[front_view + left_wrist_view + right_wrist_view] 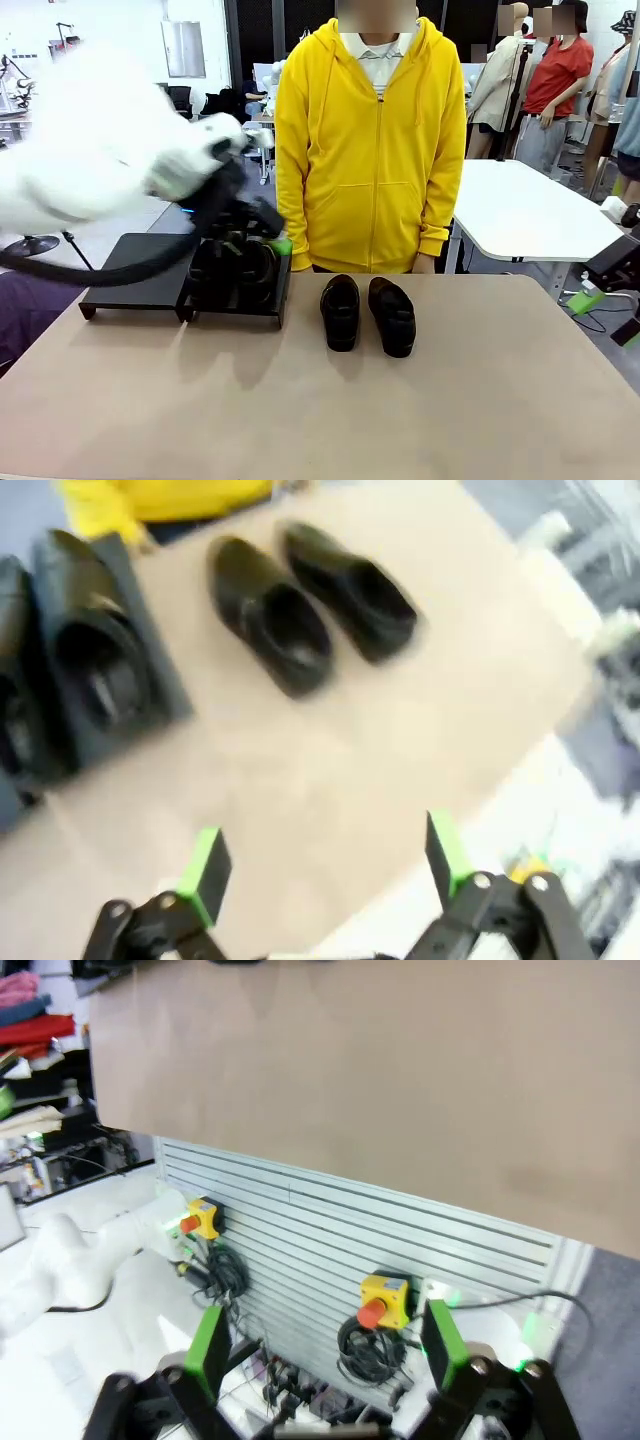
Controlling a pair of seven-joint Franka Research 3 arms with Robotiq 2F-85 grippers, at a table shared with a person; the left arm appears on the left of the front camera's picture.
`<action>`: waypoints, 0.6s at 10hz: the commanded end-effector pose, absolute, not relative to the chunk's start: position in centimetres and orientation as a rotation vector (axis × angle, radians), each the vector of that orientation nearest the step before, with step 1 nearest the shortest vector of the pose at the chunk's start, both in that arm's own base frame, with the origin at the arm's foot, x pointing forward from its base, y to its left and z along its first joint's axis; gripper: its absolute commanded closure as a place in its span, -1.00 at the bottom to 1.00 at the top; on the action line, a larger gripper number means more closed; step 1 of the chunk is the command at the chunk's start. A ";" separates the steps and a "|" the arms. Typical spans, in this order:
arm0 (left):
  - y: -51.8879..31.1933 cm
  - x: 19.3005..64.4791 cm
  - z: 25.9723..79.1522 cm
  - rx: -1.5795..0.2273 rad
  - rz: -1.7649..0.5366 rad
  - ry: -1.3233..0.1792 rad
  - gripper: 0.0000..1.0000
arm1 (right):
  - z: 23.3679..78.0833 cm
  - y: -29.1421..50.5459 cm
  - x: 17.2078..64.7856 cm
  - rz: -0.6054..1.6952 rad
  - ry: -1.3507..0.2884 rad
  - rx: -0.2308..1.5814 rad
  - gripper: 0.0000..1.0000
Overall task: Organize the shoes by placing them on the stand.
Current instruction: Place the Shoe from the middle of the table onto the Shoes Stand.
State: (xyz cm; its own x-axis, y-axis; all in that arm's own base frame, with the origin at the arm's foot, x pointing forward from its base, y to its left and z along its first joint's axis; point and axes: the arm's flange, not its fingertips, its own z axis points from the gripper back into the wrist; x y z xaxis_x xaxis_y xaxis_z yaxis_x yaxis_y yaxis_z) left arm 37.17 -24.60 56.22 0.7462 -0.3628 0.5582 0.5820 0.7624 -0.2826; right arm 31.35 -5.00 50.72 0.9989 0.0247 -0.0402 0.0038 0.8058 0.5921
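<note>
Two shoes (pixel 95 660) are seen on the stand (pixel 135 265), just below the empty, wide-open left gripper (pixel 325 865). Two more shoes (pixel 340 312) are seen on the table (pixel 450 400).

Tan counter (pixel 450 400), low black stand (pixel 135 265) resting at its far left, two glossy black shoes (pixel 340 312) side by side just right of the stand

The scene is being lit brightly and evenly from overhead. Soft shadows are being cast on the desk (pixel 330 420) in front of the two loose shoes (pixel 340 312). In the front view the left arm (pixel 90 150) is being smeared into a white blur. The left wrist view is being softened throughout, while the right wrist view is being rendered fairly sharp.
</note>
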 end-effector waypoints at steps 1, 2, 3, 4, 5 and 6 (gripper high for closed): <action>-12.5 32.1 57.9 -0.476 -0.557 -0.308 -1.00 | 51.2 -5.2 31.4 0.011 0.048 0.632 -1.00; -10.4 29.8 57.4 -0.451 -0.458 -0.224 -1.00 | 51.2 -5.2 31.4 0.011 0.048 0.632 -1.00; -7.8 28.6 56.5 -0.466 -0.438 -0.143 -1.00 | 51.2 -5.2 31.4 0.011 0.048 0.632 -1.00; -4.9 27.7 55.6 -0.487 -0.374 -0.123 -1.00 | 51.2 -5.2 31.4 0.011 0.048 0.632 -1.00; -2.3 26.9 54.5 -0.522 -0.333 -0.170 -1.00 | 51.2 -5.2 31.4 0.011 0.048 0.632 -1.00; -0.4 26.6 52.8 -0.547 -0.323 -0.221 -1.00 | 51.2 -5.2 31.4 0.011 0.048 0.632 -1.00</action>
